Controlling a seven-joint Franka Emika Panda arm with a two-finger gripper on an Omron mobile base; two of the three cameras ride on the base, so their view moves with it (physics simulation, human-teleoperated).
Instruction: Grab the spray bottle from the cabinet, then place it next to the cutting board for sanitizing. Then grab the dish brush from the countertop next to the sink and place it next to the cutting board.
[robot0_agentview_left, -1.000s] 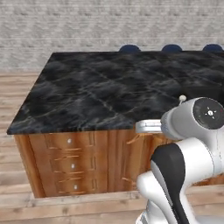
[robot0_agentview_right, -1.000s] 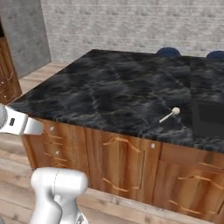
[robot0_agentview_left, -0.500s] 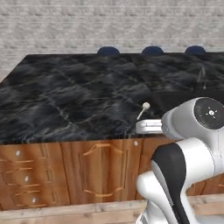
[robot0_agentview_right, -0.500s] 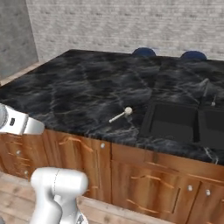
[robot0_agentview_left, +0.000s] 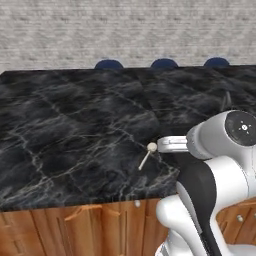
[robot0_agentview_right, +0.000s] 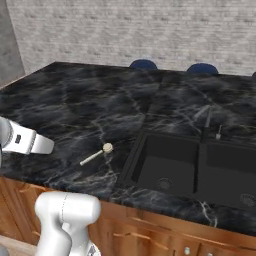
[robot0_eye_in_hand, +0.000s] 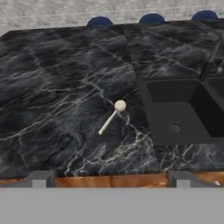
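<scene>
Hand view, left to right. Black veined tabletop (robot0_eye_in_hand: 57, 87) spans the left and centre of the frame. Dish brush (robot0_eye_in_hand: 112, 116) lies flat at centre on the tabletop, round head toward upper right, handle running to lower left, just left of the sink (robot0_eye_in_hand: 183, 111) at right. Pincer (robot0_eye_in_hand: 110, 179) at bottom edge, fingertips wide apart, holding nothing, well short of the brush.

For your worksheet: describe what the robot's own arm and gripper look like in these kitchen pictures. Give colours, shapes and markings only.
The arm is built of glossy white rounded segments with black bands at the joints. A dark round cap with a small white mark sits on one joint. The gripper ends in two small grey, blocky finger tips. No cables are visible.
</scene>
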